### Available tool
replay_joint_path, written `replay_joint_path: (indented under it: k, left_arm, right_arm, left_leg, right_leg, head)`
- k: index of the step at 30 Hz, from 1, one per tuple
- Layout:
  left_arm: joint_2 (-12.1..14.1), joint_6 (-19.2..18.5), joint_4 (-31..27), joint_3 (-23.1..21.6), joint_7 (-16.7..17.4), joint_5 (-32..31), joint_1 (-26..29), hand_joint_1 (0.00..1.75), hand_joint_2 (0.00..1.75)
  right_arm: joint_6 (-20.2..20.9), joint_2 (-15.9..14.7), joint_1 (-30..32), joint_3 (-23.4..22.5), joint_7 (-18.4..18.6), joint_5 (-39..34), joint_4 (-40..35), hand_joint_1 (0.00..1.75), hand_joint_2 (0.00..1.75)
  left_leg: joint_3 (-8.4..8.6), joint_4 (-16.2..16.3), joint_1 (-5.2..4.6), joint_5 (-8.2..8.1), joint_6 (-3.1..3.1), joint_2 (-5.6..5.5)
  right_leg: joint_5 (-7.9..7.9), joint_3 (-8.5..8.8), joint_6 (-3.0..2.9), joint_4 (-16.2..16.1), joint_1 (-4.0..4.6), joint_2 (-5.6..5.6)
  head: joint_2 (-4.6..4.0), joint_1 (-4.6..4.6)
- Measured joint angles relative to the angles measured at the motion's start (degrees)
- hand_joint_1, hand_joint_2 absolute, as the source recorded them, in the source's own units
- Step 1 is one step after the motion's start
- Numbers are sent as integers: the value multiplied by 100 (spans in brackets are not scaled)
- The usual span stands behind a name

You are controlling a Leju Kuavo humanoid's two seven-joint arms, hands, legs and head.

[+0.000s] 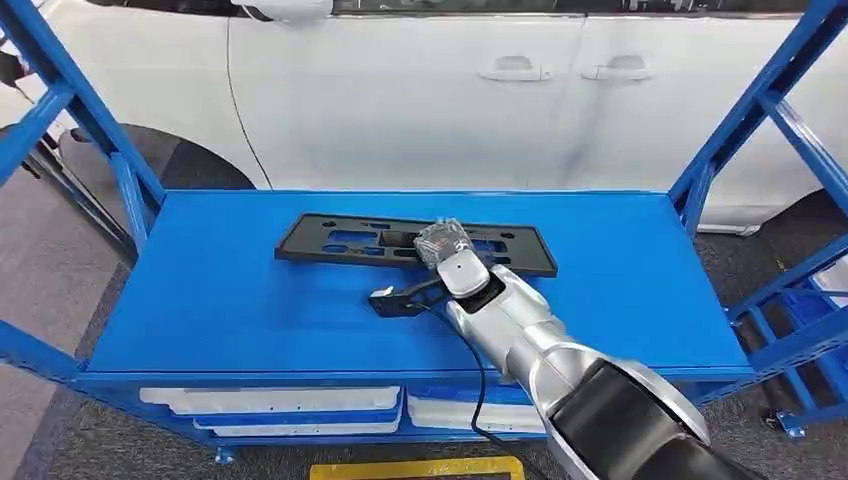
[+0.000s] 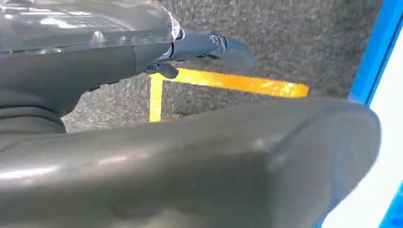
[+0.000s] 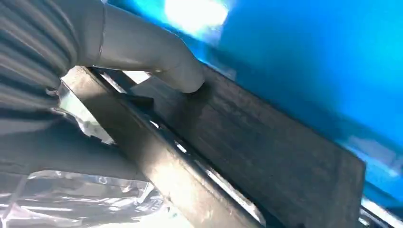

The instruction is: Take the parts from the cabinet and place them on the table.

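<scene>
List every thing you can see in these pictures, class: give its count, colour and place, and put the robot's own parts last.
Flat slotted part: one, black, lying across the blue shelf top.
Shelf rack: one, blue, in front of the robot.
Trays: several, white, on the level below the shelf top.
Car: one, white, behind the rack.
Floor tape: yellow lines on grey carpet.
Right hand: one, grey, on the black part's near edge; thumb pressed on it.
Left hand: one, grey, hanging above the floor; fingers' state unclear.
</scene>
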Motion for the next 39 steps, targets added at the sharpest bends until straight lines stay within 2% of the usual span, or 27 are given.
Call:
replay_joint_path:
  k: [1,2,3,4,6,7,11,12,14,16,17,18,19,21,22,24,26,28,29,31,32,33,34,35,37,38,39]
  left_arm:
    - [0,-13,0,2,-84,-24,7,0,0]
    - [0,-26,0,4,-160,-48,18,0,0]
    - [0,-42,0,4,-199,-48,22,0,0]
    - [0,-50,0,4,-216,-50,21,0,0]
    - [-2,-63,0,2,-258,-63,15,0,0]
    - [-15,-66,-2,4,-286,-74,13,0,0]
    - [-31,-173,-2,2,-601,-175,12,0,0]
    - [-28,-217,-2,2,-669,-184,5,0,0]
    - [-26,-277,-2,2,-730,-184,0,0,0]
    - [-22,-304,-2,2,-754,-184,-5,0,0]
    - [-22,-306,-2,2,-754,-190,1,0,0]
    - [-22,-306,-2,2,-752,-221,7,0,0]
    - [-17,-284,-2,2,-741,-240,7,0,0]
    - [-4,-232,-2,2,-725,-256,-3,0,0]
    - [-2,-216,-2,2,-717,-267,-10,0,0]
    - [-2,-214,-2,2,-699,-262,-27,0,0]
    - [-2,-225,0,2,-706,-234,2,0,0]
    - [0,-396,-2,48,-844,-100,24,0,0]
    - [4,-476,-2,96,-896,-40,25,0,0]
    - [7,-522,-2,164,-916,-20,43,0,0]
    - [13,-516,-2,181,-913,-2,57,0,0]
    - [31,-509,0,205,-913,26,73,0,0]
    - [42,-511,-2,241,-913,64,98,0,0]
    - [44,-524,-2,288,-924,79,136,0,0]
    - [42,-538,-2,337,-946,87,193,0,0]
    - [39,-544,0,341,-962,90,199,0,0]
    - [50,-546,0,352,-966,92,193,0,0]
  right_arm:
    - [-20,0,10,-13,-11,4,0,175,175]
    - [-57,0,21,-26,-24,7,0,175,175]
    - [-81,0,22,-42,-33,9,0,175,175]
    - [-92,0,19,-52,-44,9,-2,175,175]
    - [-96,2,2,-70,-59,9,-11,175,175]
    - [-103,2,-10,-85,-76,7,-13,175,175]
    - [-333,7,-11,-182,-219,-77,-35,175,175]
    - [-424,9,-9,-238,-298,-136,-70,175,175]
    - [-590,11,-18,-332,-404,-231,-111,175,175]
    - [-682,17,-20,-400,-453,-267,-138,175,175]
    - [-743,17,-14,-428,-524,-316,-138,175,175]
    - [-820,17,2,-468,-597,-387,-149,175,175]
    - [-929,17,14,-518,-707,-490,-177,175,175]
    - [-1150,26,7,-665,-938,-726,-293,175,175]
    - [-1228,37,-11,-769,-1003,-812,-358,175,175]
    - [-1320,35,-34,-942,-1393,-1219,-477,175,175]
    - [-1332,35,63,-1284,-2273,-2063,-738,175,175]
    - [-751,9,413,-1776,-3611,-3697,-1525,175,175]
    - [-408,-32,695,-2012,-4076,-4535,-2132,175,175]
    - [-61,-72,1057,-2263,-4293,-5461,-3011,175,175]
    - [117,-101,1207,-2343,-4369,-5855,-3359,175,175]
    - [413,-118,1444,-2452,-4486,-6507,-3809,175,175]
    - [749,-186,1767,-2549,-4582,-7132,-4317,175,175]
    - [1102,-244,2105,-2594,-4655,-7737,-4923,175,175]
    - [1412,-295,2578,-2594,-4739,-8243,-5783,175,175]
    - [1465,-304,2681,-2594,-4750,-8301,-6101,175,175]
    - [1478,-308,2778,-2594,-4760,-8334,-6374,175,175]
  left_leg:
    - [-11,2,-5,0,1,0]
    - [-15,4,-8,0,1,-1]
    - [-13,5,-10,0,0,-3]
    - [-8,5,-13,-1,-1,-8]
    - [7,4,-23,-7,-12,-17]
    - [-2,-2,-13,-9,-19,-15]
    - [-15,-41,-21,16,-154,-16]
    - [-35,-23,-42,-13,-189,-12]
    - [-204,387,-24,-288,-216,-1]
    - [-663,1358,-12,-715,-251,0]
    - [-831,1678,-9,-788,-271,1]
    - [-876,1734,-4,-723,-281,2]
    - [-792,1519,2,-542,-292,2]
    - [-338,566,25,-13,-302,16]
    - [-148,144,34,44,-300,44]
    - [-116,99,-2,-5,-198,10]
    - [-136,101,-20,-4,-145,1]
    - [-109,54,24,22,-71,-3]
    - [-111,53,32,14,-36,-5]
    - [-108,53,20,0,-3,-17]
    - [-102,53,15,-6,6,-24]
    - [-90,53,13,-14,14,-37]
    - [-74,53,14,-25,10,-68]
    - [-53,53,7,-39,2,-97]
    - [-20,53,-15,-69,-24,-101]
    - [-39,56,-39,-85,-49,-82]
    - [-43,56,-40,-93,-74,-70]
  right_leg:
    - [-167,-228,12,461,-5,-1]
    - [-193,-357,13,710,-6,-1]
    - [-90,-338,2,645,-5,0]
    - [110,-201,-21,351,-3,0]
    - [598,278,-110,-638,22,5]
    - [653,464,-185,-1066,58,13]
    - [660,454,-231,-1121,97,-6]
    - [713,501,-260,-1220,15,-14]
    - [728,529,-313,-1263,20,-29]
    - [718,533,-329,-1258,32,-32]
    - [714,531,-332,-1248,34,-31]
    - [705,532,-331,-1237,33,-30]
    - [688,532,-319,-1216,28,-25]
    - [628,535,-283,-1138,11,-11]
    - [579,520,-243,-1079,14,-10]
    - [566,473,-191,-1036,60,-5]
    - [581,478,-148,-1054,55,-12]
    - [465,443,-70,-948,41,-5]
    - [275,307,-40,-653,38,-6]
    - [-144,-137,3,266,-2,-7]
    - [-256,-341,12,657,-7,-8]
    - [-229,-436,11,805,-7,-7]
    - [-72,-379,-5,644,-6,-6]
    - [175,-192,-45,235,3,-4]
    - [669,307,-177,-862,48,-8]
    - [604,371,-217,-1017,75,-23]
    - [644,360,-206,-1056,85,-30]
  head:
    - [0,0]
    - [0,0]
    - [0,0]
    - [0,0]
    - [0,0]
    - [0,0]
    - [0,0]
    - [0,0]
    - [0,0]
    - [0,0]
    - [0,0]
    - [0,0]
    - [0,0]
    - [0,0]
    - [0,0]
    - [0,-2]
    - [0,0]
    - [0,0]
    - [0,0]
    - [0,0]
    - [0,0]
    - [0,0]
    - [0,0]
    - [0,0]
    - [0,0]
    - [0,0]
    - [0,0]
